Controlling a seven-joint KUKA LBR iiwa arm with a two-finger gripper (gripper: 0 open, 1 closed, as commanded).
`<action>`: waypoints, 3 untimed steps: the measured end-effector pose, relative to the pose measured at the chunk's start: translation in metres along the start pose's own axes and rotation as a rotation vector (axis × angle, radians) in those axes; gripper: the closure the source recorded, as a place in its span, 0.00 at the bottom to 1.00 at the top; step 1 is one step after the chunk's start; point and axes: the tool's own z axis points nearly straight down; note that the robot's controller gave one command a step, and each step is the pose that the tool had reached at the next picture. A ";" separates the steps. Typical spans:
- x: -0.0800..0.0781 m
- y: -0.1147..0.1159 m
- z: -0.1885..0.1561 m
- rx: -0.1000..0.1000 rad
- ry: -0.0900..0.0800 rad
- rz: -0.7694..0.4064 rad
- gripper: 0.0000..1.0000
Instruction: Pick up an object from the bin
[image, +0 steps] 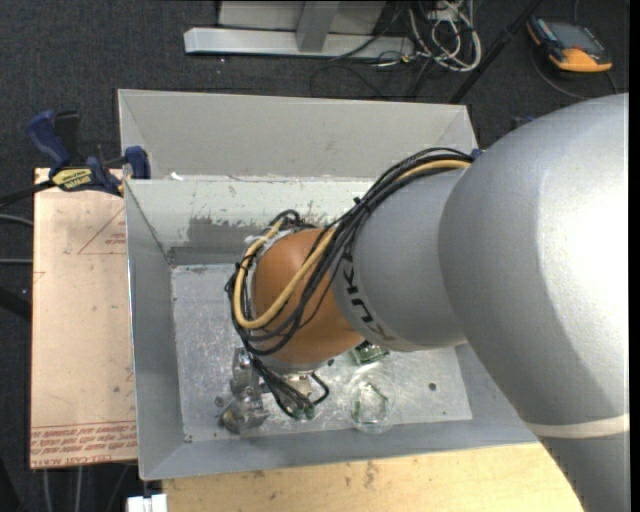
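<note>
A small clear plastic thing, crumpled and see-through with a faint green tinge, lies flat on the floor of the bin close to the front wall, right of the middle. Just behind it, towards the middle of the floor, a small green and white piece shows only in part; its shape cannot be told. Near the front left corner sits a small grey-brown lump, too indistinct to name.
</note>
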 end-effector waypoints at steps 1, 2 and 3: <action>0.000 0.000 0.000 0.000 0.000 0.000 1.00; 0.003 -0.001 -0.044 -0.001 0.000 -0.002 1.00; -0.001 -0.010 -0.110 -0.001 -0.001 -0.042 1.00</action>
